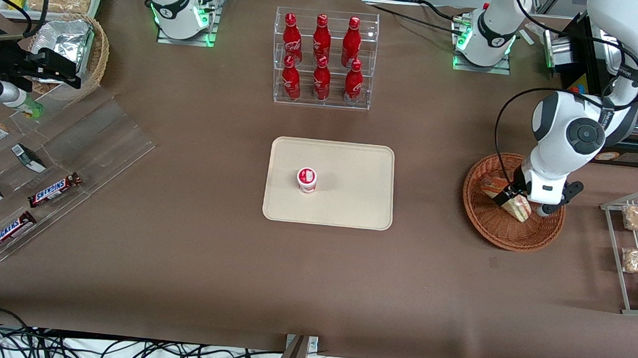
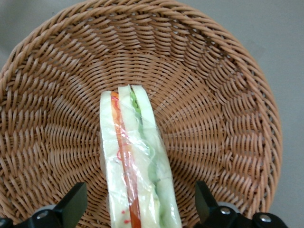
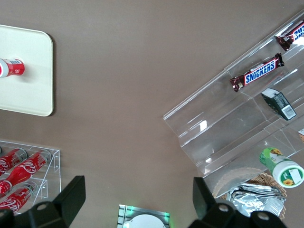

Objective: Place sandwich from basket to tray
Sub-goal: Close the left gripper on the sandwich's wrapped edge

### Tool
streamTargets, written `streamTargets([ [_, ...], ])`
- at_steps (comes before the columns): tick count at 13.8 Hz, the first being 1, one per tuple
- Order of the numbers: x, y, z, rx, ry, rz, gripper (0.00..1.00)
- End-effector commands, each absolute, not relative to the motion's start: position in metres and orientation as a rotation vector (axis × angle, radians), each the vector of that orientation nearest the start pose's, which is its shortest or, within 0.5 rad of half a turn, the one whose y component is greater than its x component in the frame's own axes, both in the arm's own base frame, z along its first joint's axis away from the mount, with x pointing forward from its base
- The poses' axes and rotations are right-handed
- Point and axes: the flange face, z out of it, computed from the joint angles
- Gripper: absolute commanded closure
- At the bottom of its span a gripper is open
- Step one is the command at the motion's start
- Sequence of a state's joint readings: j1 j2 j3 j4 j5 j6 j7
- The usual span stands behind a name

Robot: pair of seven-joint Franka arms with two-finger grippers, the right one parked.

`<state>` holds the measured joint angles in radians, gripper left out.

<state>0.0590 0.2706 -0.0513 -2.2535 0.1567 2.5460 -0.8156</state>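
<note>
Wicker basket (image 2: 228,95) holds the sandwich (image 2: 135,161), standing on edge, long axis running straight btwn my gripper (image 2: 140,209) fingers. Jaws spread wide, one each side, not touching yet. Tray (image 1: 365,165) lies well apart, toward parked arm's end.

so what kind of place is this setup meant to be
Likely a mock snack shop on a lab table: racked cola bottles, Snickers bars on a clear shelf. The tool straddles the sandwich in the basket, open.
</note>
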Motion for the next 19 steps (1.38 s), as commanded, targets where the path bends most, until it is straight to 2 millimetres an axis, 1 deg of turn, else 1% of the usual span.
streamTargets([
  [1,0.543,0.004,0.24,-2.89,-1.043,-0.104,0.0],
  [2,0.543,0.005,0.236,-2.883,-1.062,-0.097,0.0],
  [4,0.543,0.005,0.232,-2.874,-1.086,-0.093,0.84],
  [5,0.543,0.005,0.232,-2.876,-1.08,-0.093,1.0],
  [8,0.542,0.002,0.232,-2.877,-1.012,-0.101,1.0],
  [10,0.547,0.004,0.246,-2.875,-1.0,-0.113,1.0],
  [12,0.553,0.005,0.268,-2.863,-0.977,-0.098,1.0],
  [15,0.567,0.005,0.309,-2.856,-0.935,-0.074,1.0],
  [17,0.58,-0.007,0.338,-2.854,-0.88,-0.027,1.0],
  [19,0.59,-0.018,0.363,-2.883,-0.871,0.022,1.0],
])
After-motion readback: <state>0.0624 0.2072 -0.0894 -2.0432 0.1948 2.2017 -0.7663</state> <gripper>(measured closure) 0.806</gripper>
